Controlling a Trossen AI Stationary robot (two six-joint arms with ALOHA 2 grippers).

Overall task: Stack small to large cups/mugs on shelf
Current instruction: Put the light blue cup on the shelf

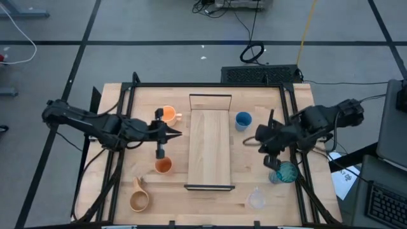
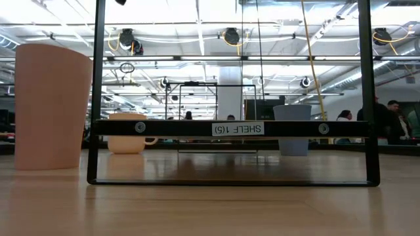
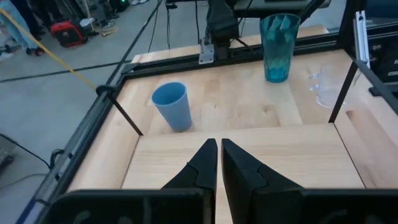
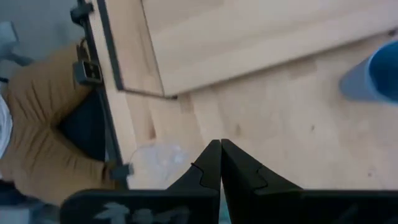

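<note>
Nearest the table's front edge, a wooden mug (image 1: 139, 200) lies at the left and a clear cup (image 1: 256, 199) stands at the right, with the shelf's (image 1: 210, 149) black front frame between them. Just behind, a small orange cup (image 1: 163, 165) stands left of the shelf, and a teal tumbler (image 1: 285, 172) stands at the table's right edge. At mid-table the left gripper (image 1: 175, 133) hangs over the bare wood beside the shelf's left edge, fingers (image 3: 205, 163) pressed nearly together and holding nothing. The right gripper (image 1: 259, 139) hovers right of the shelf, just behind the tumbler, fingers (image 4: 210, 165) pressed together and empty. The shelf, a pale board with black frame ends, runs front to back down the table's centre with nothing on it. Farther back, an orange mug (image 1: 168, 114) stands left of the shelf and a blue cup (image 1: 243, 120) right of it, both on the tabletop. From table height the shelf frame bears a label (image 2: 237, 128), printed upside down.
</note>
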